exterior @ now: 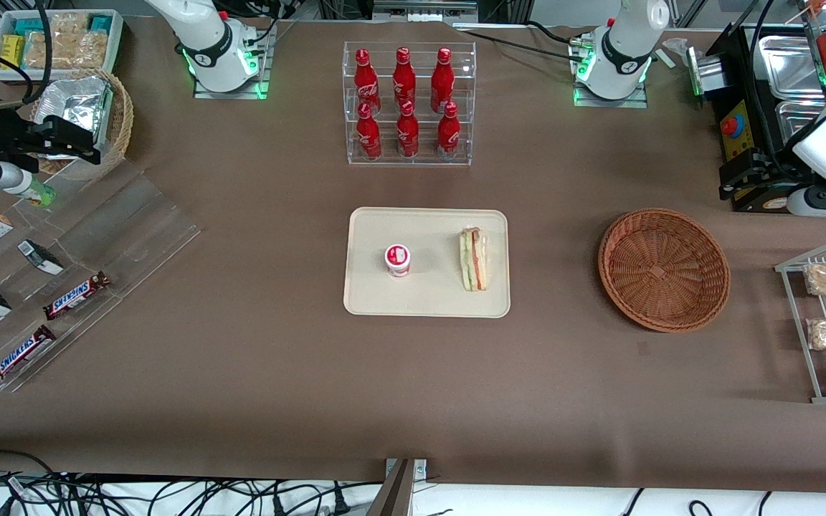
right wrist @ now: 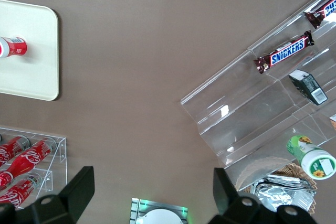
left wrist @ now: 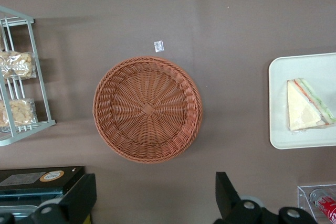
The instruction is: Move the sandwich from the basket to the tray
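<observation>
A: One triangular clear-wrapped wedge sandwich lies on the flat cream-beige rectangular tray, at mid-table.

B: And the round reddish-brown wicker basket?

A: Bare; the gripper hovers above it, fingers spread wide, holding nothing.

Lab mock-up of snack shop – cola bottle rack, Snickers bars on acrylic display, cables.
</observation>
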Controlling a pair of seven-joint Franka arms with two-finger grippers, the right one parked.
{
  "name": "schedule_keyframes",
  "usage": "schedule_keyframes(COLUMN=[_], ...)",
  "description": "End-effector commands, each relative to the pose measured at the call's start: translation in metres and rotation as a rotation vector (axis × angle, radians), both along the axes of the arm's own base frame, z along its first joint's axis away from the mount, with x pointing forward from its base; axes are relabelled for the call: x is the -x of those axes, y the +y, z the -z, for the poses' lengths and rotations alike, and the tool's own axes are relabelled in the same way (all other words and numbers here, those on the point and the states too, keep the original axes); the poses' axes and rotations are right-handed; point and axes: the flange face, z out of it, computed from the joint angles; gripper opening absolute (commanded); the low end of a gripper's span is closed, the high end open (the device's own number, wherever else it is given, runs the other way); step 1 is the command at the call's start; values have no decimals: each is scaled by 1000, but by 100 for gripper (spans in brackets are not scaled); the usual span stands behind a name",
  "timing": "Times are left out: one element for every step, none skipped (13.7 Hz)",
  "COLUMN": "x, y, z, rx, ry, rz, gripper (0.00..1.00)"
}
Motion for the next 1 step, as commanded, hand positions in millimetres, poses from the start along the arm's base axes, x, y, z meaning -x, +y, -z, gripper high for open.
schedule_keyframes(x=[6], y=[-6], z=[4], rx=[29], ry=[20], rz=[45], gripper=[100])
